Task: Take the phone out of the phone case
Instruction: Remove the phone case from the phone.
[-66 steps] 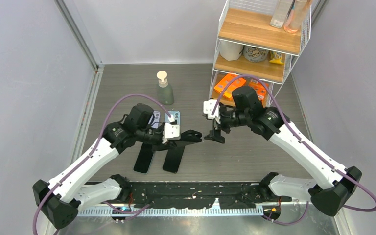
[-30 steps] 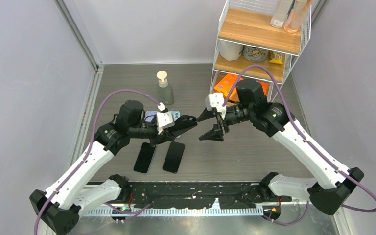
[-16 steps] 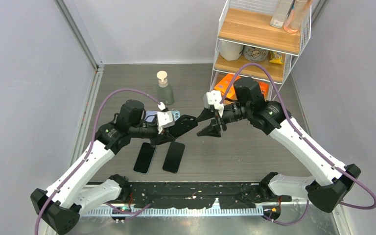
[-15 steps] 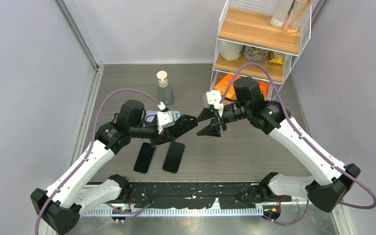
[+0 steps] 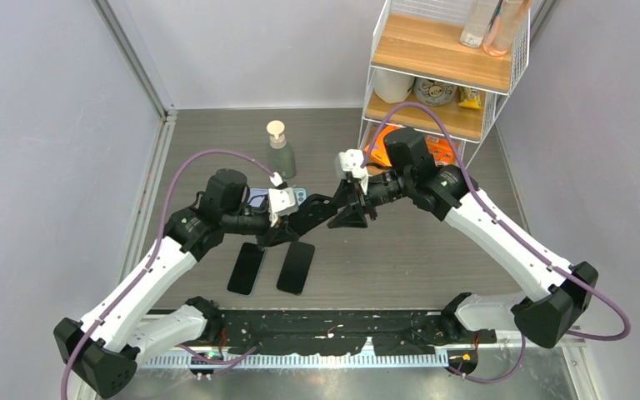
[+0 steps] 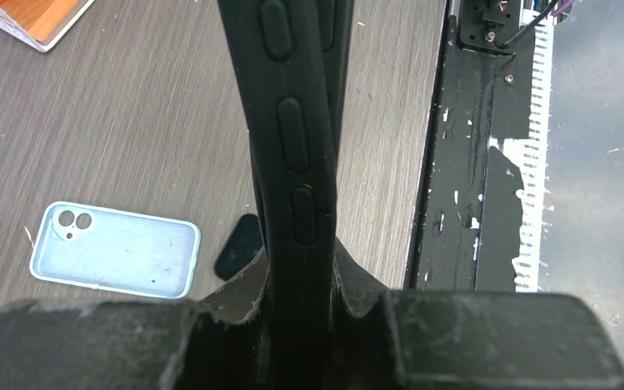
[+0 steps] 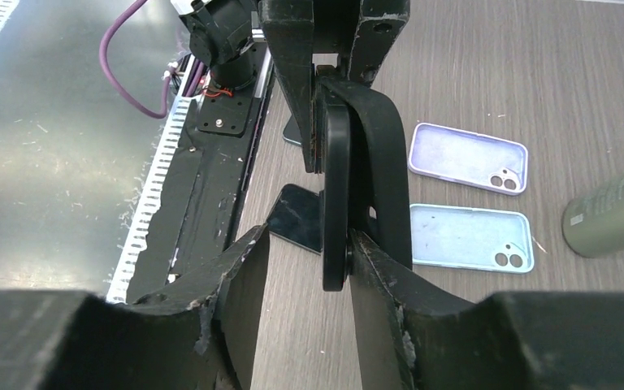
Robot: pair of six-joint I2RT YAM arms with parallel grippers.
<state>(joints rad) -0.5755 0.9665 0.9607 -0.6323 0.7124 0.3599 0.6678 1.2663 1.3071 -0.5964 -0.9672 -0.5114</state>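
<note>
A black phone case with the phone in it is held in the air, and my left gripper is shut on one end of it. In the left wrist view the case runs up from my pinched jaws, side buttons showing. My right gripper is open around the free end. There the slim phone stands apart from the bent case lip. One right finger touches the phone, and the other finger stands off with a gap.
Two bare phones lie near the front. A lilac case and a light blue case lie on the table beneath the arms. A soap bottle stands behind, and a wire shelf at the back right.
My right gripper has moved left onto the free end of the held case and narrowed its jaws. The left arm has kept its hold and moved slightly up and back.
</note>
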